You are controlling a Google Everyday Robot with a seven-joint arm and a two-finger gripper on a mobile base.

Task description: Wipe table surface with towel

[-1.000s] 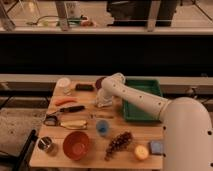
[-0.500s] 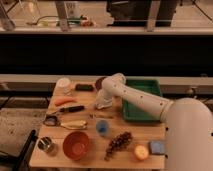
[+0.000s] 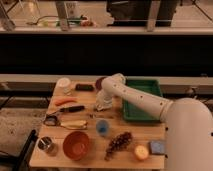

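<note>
One table (image 3: 142, 131) of pale wooden planks fills the lower part of the view, its long axis running left to right. On it lies one towel (image 3: 103, 106), a small pale bunch near the middle of the back half, just left of the green tray (image 3: 150, 86). The cloth is crumpled into a lump, so no long axis or pointing direction can be made out.

The one white arm (image 3: 137, 99) reaches in from the right, across the tray's back-left corner. Its claw (image 3: 104, 102) points down onto the towel. The claw is closed; whether cloth is pinched between its fingers cannot be told.

There are two bowls: a purple bowl (image 3: 99, 81) at the back, half hidden behind the arm, and an orange bowl (image 3: 76, 145) at the front left. There are three cups: a white cup (image 3: 63, 83) at the back left, a blue cup (image 3: 102, 127) in front of the towel, and a metal cup (image 3: 47, 145) beside the orange bowl.

One each of the rest:
- a carrot (image 3: 65, 101)
- a black-handled knife (image 3: 71, 109)
- a banana (image 3: 74, 125)
- a bunch of grapes (image 3: 118, 142)
- an orange fruit (image 3: 141, 152)
- a blue sponge (image 3: 157, 146)

The carrot, knife and banana all lie roughly left to right, well left of the towel.
</note>
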